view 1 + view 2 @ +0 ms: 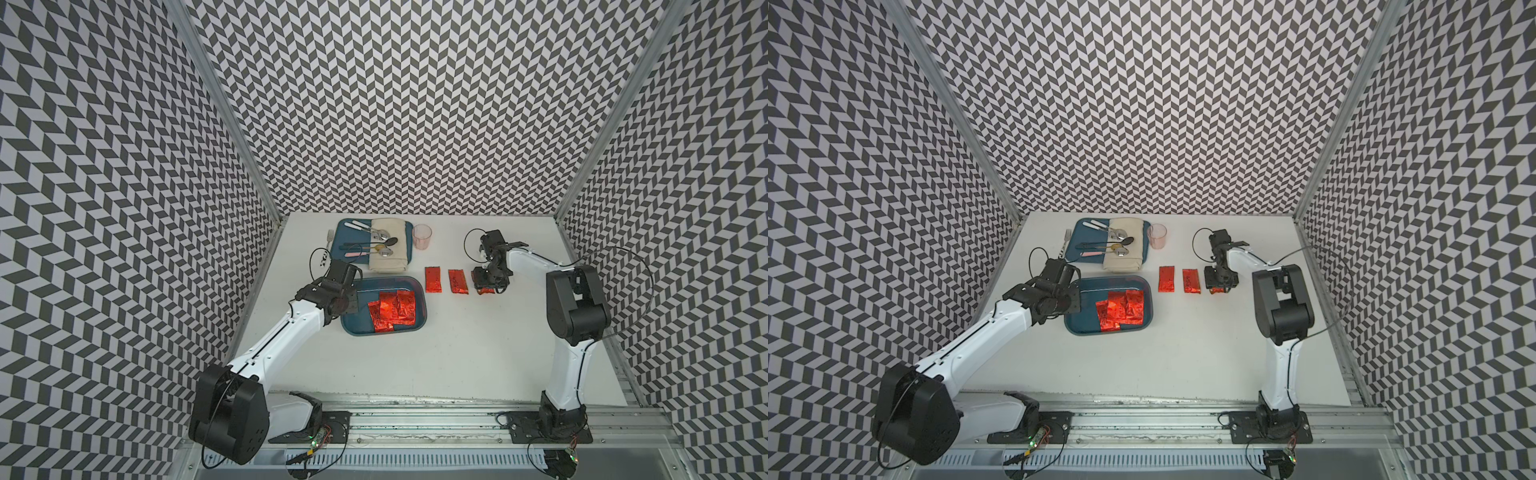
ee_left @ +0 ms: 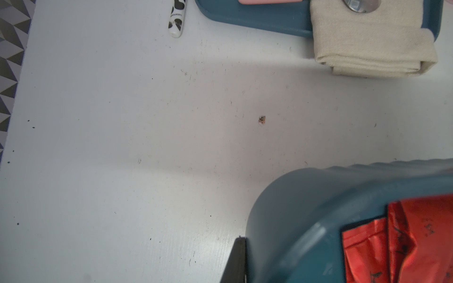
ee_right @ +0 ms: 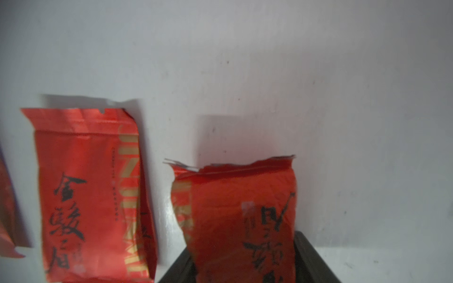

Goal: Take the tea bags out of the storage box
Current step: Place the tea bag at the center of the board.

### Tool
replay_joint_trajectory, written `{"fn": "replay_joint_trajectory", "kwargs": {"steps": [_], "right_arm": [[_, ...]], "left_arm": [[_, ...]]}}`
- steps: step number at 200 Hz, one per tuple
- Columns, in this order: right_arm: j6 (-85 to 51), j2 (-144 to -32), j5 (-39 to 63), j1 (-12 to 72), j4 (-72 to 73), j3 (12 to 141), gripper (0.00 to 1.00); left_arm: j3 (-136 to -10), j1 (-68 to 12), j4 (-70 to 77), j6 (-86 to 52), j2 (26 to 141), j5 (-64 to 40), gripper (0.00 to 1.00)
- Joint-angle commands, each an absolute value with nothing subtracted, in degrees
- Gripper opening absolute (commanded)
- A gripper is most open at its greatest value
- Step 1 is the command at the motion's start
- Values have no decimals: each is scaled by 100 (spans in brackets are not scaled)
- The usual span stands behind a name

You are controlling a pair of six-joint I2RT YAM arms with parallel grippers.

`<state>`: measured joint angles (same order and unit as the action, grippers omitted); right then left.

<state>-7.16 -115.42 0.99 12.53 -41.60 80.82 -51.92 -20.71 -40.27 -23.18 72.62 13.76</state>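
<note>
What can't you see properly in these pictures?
Third tea bag: the right tool covers most of it in both top views.
Left tool: its own body hides the tips in both top views; the left wrist view shows one finger.
Pile of tea bags in the box: overlapping, count unsure.

I read black brush characters 金骏眉 on one tea bag (image 3: 85,191), with gold capitals along its edge, seemingly JUNMEI. The black characters on the neighbouring tea bag (image 3: 245,220) are too blurred for me to read.
</note>
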Motion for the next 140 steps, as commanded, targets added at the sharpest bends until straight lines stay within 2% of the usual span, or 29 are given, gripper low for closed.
{"fn": "replay_joint_trajectory", "kwargs": {"steps": [1,15,30,55,78,118,140], "right_arm": [[-814,-11396,206,1295,-4122,7937,53],[-848,-11328,169,1317,-4122,7879,53],[-892,-11266,99,1327,-4131,7823,59],[-929,-11180,-9,1321,-4156,7770,63],[-972,-11067,56,1328,-4163,7811,72],[-962,-10312,-16,1505,-4494,8099,73],[-1111,-9646,236,1793,-4313,8145,71]], "left_arm": [[-5181,-2127,-3839,-2304,7155,1309,0],[-5177,-2131,-3841,-2312,7147,1319,0],[-5177,-2136,-3841,-2312,7146,1321,0],[-5177,-2147,-3841,-2312,7147,1318,0],[-5179,-2145,-3841,-2312,7145,1327,0],[-5177,-2185,-3850,-2329,7137,1354,0],[-5192,-2193,-3847,-2325,7137,1371,0]]}}
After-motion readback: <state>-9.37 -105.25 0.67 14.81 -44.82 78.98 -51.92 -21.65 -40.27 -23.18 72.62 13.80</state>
